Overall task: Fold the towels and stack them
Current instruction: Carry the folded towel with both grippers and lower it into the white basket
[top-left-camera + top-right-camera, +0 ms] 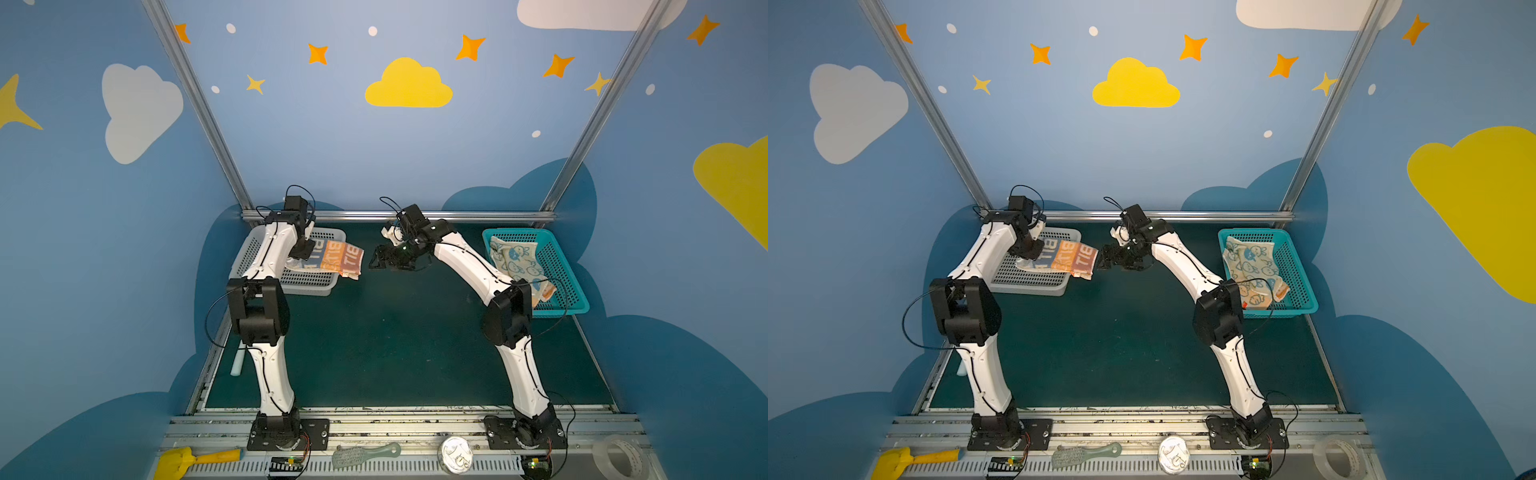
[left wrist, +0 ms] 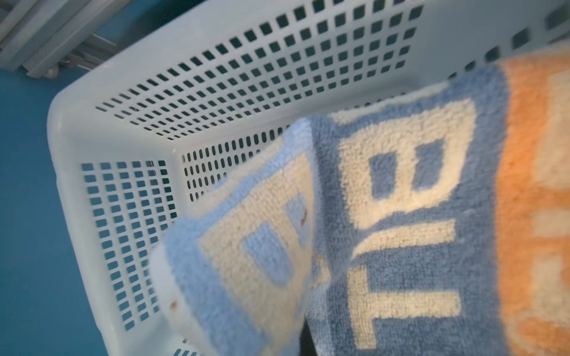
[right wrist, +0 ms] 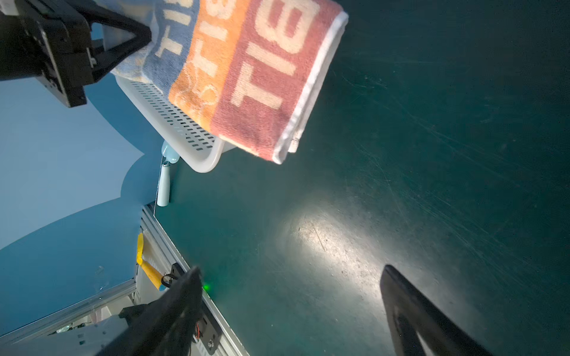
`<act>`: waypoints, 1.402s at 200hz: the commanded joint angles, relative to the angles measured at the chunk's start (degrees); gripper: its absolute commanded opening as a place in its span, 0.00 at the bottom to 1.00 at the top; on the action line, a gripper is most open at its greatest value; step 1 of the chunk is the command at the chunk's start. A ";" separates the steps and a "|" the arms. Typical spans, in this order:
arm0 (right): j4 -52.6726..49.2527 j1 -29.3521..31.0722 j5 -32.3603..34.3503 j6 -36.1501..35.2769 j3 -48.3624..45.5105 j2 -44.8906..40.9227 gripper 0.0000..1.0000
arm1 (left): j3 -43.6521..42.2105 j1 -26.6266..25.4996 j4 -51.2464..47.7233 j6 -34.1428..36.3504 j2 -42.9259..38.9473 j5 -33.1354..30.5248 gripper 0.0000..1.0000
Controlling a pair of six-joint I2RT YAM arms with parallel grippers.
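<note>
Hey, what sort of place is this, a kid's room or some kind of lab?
Probably a robot test booth dressed up like a nursery: the left arm and right arm are bolted to an aluminium rail, and a yellow cloud and orange stars are painted on the walls.

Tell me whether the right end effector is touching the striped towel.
Apart. The right wrist view shows the right end effector open, bare green mat lying between it and the striped towel.

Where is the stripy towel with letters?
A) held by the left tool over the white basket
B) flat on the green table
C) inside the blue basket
A: the left tool is shut on the stripy towel, which hangs out past the white basket.
</note>
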 commanded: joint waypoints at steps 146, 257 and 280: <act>5.82 2.61 1.02 -3.24 5.24 3.65 0.91 | 3.25 4.58 6.75 10.83 8.85 -4.19 0.03; 6.96 1.84 1.55 -3.63 0.51 1.69 0.91 | 7.40 8.65 6.00 10.21 13.99 -1.93 0.03; 6.87 1.66 1.45 -3.61 0.30 1.52 0.91 | 7.36 8.81 6.58 9.91 15.13 -3.58 0.03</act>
